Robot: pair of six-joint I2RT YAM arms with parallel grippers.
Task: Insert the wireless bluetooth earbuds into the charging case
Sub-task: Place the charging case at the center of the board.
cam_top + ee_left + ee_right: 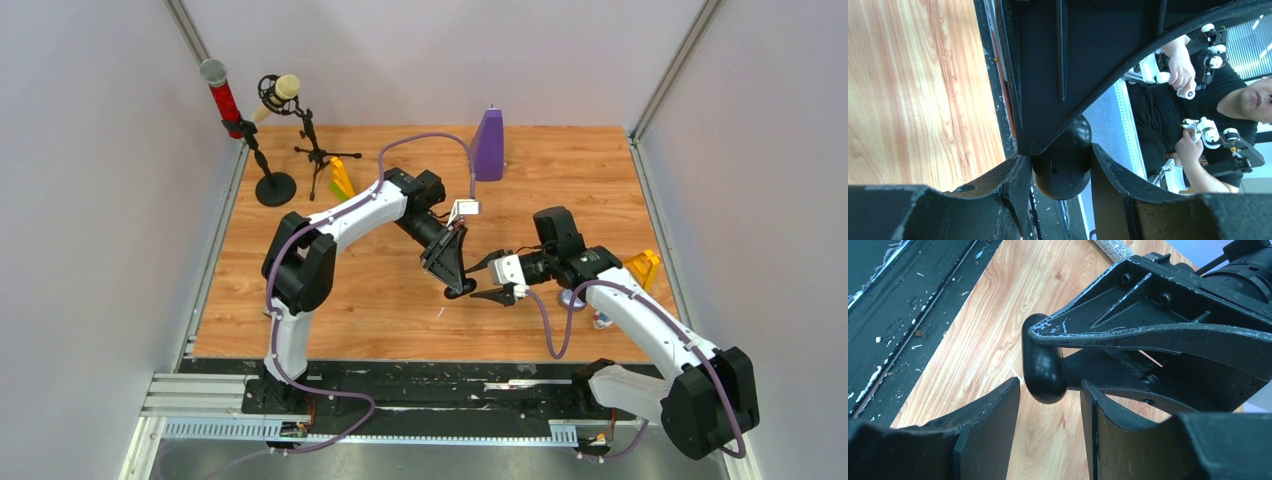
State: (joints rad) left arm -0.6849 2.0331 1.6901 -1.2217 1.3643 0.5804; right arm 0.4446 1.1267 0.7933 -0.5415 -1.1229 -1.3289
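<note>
Top external view shows the two arms meeting above the middle of the wooden surface (360,290), tips nearly nose to nose. The left end effector (456,280) is clamped on the black oval charging case (1062,167), which sits raised off the wood with its rounded end poking out past the fingertips. In the left wrist view the case is pinched snugly between both pads.

The right end effector (1050,388) stands partly open and holds nothing. In its own wrist view its two fingers (993,415) flank the free end of the case, one on each side, with narrow slivers of wood visible between pad and shell. Whether either pad already touches the case I cannot tell.

The earbuds cannot be made out in any view, so none is at the case yet. The case looks closed.

My reading is that this is the preparatory step: one arm steadies the case so the other can work on it, probably to get the lid open. The next move calls for a careful, centred pinch on that glossy rounded end. The shell looks slippery, and an off-centre squeeze could twist it out of the left grip.
</note>
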